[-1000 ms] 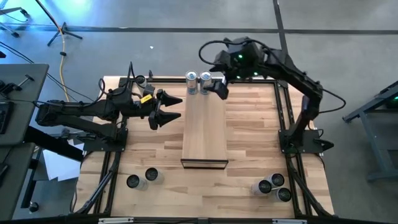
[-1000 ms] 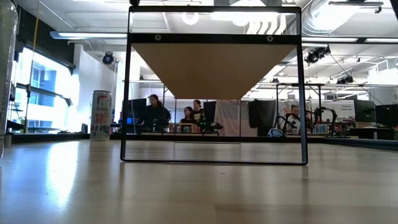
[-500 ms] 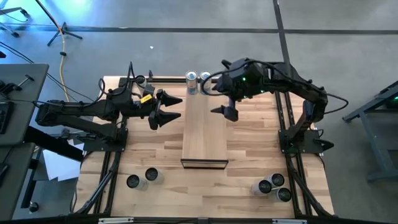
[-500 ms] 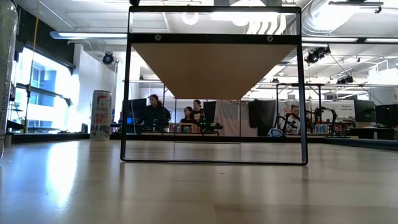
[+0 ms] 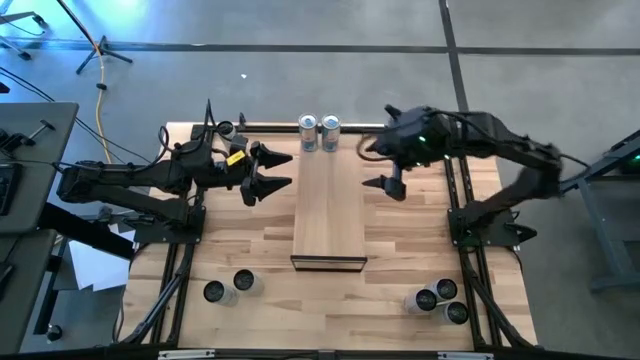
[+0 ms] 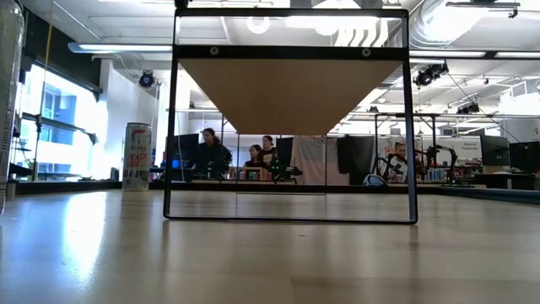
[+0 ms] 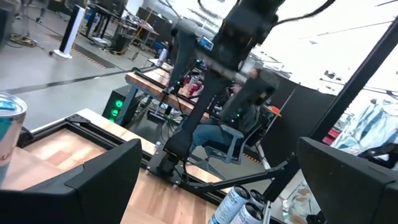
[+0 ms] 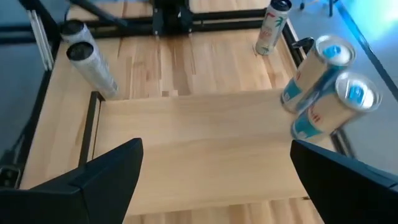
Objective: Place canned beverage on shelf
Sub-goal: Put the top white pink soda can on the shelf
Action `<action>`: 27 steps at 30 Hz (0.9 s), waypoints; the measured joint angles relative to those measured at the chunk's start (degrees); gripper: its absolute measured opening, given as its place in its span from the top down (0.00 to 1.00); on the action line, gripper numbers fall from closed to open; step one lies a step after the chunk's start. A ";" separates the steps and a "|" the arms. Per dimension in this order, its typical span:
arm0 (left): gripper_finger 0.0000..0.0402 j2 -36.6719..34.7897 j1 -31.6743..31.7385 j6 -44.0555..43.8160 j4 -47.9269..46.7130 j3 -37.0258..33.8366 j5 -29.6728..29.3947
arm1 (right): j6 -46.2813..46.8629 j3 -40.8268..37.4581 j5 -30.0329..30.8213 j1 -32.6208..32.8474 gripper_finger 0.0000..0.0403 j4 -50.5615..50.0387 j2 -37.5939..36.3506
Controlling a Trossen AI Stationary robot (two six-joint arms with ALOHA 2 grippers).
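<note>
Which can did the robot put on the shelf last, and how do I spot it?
Find the long light wooden shelf in the table's middle. Two cans stand at its far end; pick the can nearer the right gripper. Its twin is on the left arm's side.

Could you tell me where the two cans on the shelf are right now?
In the high view, the two cans stand side by side at the shelf's far end.

The left arm reaches in from the left side, stretched high and nearly level, its left hand (image 5: 272, 172) pointing toward the middle with both fingers spread wide and nothing between them. The right arm bends in from the right, elbow raised, wrist angled down; the right hand (image 5: 385, 170) hangs with fingers wide apart, empty.
</note>
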 joint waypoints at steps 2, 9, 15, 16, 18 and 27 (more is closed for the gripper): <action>0.00 0.01 0.00 0.00 0.00 0.00 -0.12 | 3.99 -10.84 0.14 0.00 0.02 7.95 -5.98; 0.00 0.00 0.00 0.11 0.00 0.00 -0.11 | 21.62 -38.73 1.61 0.00 0.02 32.71 -19.13; 0.00 0.00 -0.07 8.57 -0.09 0.00 0.47 | 28.66 -46.52 0.92 0.00 0.02 44.21 -21.49; 0.00 0.02 -0.07 10.28 -0.09 0.00 0.46 | 28.78 -46.54 0.32 0.00 0.02 45.49 -21.47; 0.00 0.01 -0.07 13.45 -0.09 0.00 0.46 | 28.01 -45.39 -0.16 0.21 0.02 47.28 -20.94; 0.00 -0.45 -1.67 21.92 -3.72 0.02 -0.12 | 3.33 -39.49 0.03 3.65 0.02 49.41 -16.77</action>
